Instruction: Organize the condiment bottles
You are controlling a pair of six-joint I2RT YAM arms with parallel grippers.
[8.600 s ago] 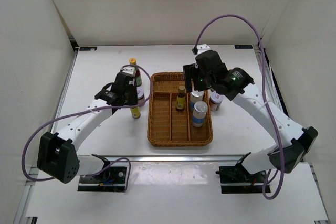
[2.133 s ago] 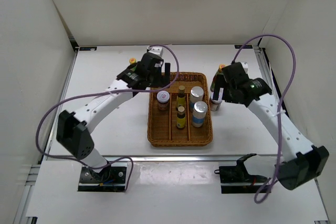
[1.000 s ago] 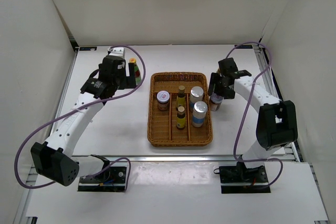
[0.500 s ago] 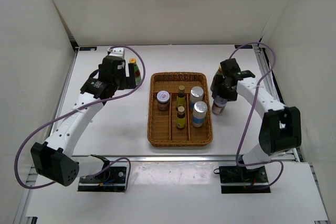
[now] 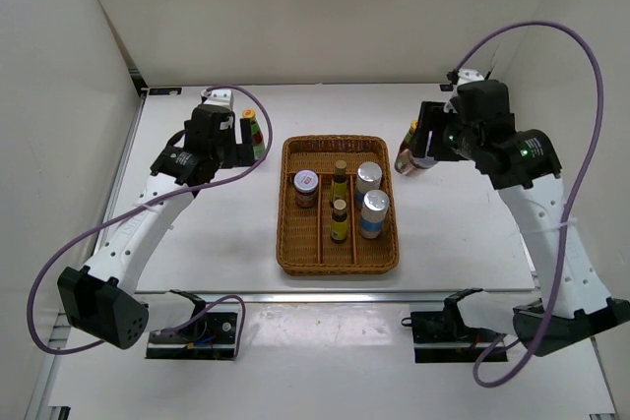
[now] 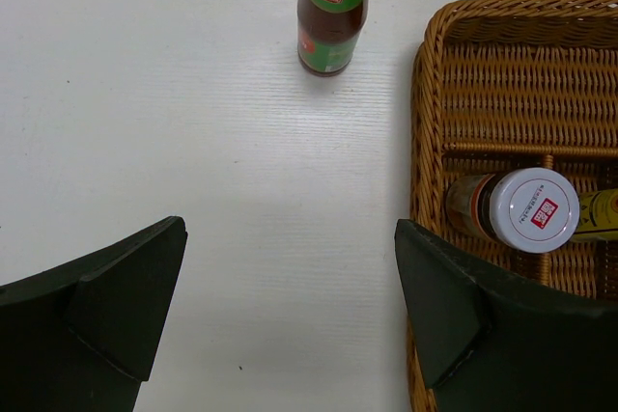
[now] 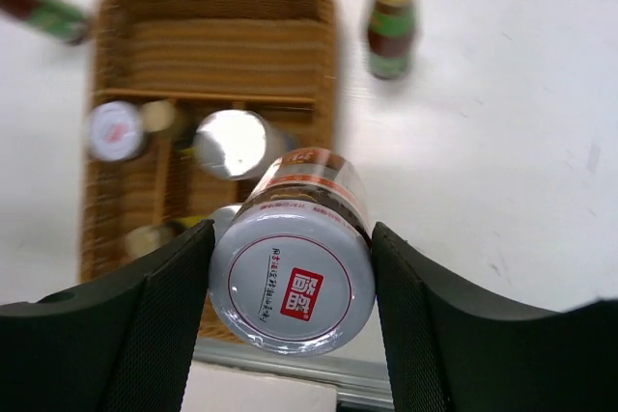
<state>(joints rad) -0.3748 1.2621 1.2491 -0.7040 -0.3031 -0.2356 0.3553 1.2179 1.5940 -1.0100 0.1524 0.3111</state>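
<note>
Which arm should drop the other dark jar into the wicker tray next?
Right. The right gripper grips that jar just right of the tray; the left gripper is open and empty.

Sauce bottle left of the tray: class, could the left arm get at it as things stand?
Probably yes: the left gripper is open and empty, facing the upright sauce bottle with nothing between them.
</note>
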